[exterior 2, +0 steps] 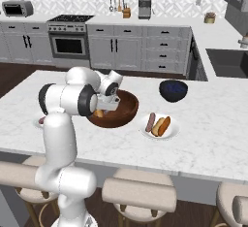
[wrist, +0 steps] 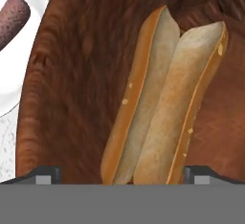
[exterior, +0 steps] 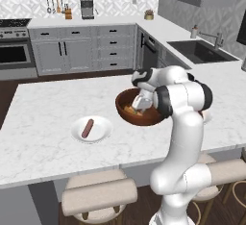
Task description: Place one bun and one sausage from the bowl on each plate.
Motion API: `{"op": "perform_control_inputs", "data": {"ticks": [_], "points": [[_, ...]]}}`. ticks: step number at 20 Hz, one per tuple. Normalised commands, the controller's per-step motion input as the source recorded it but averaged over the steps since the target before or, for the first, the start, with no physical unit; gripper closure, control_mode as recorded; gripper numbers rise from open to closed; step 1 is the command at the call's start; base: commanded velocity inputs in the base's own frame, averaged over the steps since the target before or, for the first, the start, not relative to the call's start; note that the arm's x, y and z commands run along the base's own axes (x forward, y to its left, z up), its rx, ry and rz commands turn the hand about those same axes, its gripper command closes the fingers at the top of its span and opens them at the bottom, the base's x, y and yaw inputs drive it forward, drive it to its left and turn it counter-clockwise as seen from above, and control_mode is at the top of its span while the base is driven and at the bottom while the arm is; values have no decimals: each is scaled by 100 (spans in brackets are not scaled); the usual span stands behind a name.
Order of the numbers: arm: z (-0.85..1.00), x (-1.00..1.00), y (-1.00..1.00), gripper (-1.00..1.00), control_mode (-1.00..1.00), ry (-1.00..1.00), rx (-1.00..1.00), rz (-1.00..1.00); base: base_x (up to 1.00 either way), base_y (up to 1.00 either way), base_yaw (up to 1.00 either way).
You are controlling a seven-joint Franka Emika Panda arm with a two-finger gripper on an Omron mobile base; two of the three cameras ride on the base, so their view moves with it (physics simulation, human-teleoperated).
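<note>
The dark reddish-brown wooden bowl (exterior: 130, 115) (exterior 2: 124, 110) (wrist: 76, 84) stands mid-counter. My gripper (exterior: 141, 106) (exterior 2: 105, 108) (wrist: 122, 179) reaches down into it, open, its fingertips (wrist: 45, 174) spread to either side of a split hot-dog bun (wrist: 162, 108) lying in the bowl. The bun's near end sits between the tips, apart from the left one. The left white plate (exterior: 102, 131) (wrist: 14, 70) holds one sausage (exterior: 87, 128) (wrist: 12, 19). On the right plate (exterior 2: 172, 133) lie a sausage (exterior 2: 150, 121) and a bun (exterior 2: 162, 126).
A dark blue bowl (exterior 2: 173, 90) sits behind the right plate. The sink (exterior: 199, 51) is set into the counter at the back right. Padded stools (exterior: 98, 197) stand along the island's near edge. My own arm hides most of the right plate in the left base view.
</note>
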Motion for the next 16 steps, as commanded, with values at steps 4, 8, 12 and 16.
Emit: {"op": "perform_control_inputs", "data": {"ticks": [4,8,12,16], "points": [[-10,24,29,-100,-100,0,0,-9,0,0,0],[-29,45,27,-100,-100,0,0,-12,0,0,0],[-59,46,3,-100,-100,0,-4,-13,0,0,0],[-52,30,0,-100,-100,0,-3,-12,0,0,0]]}}
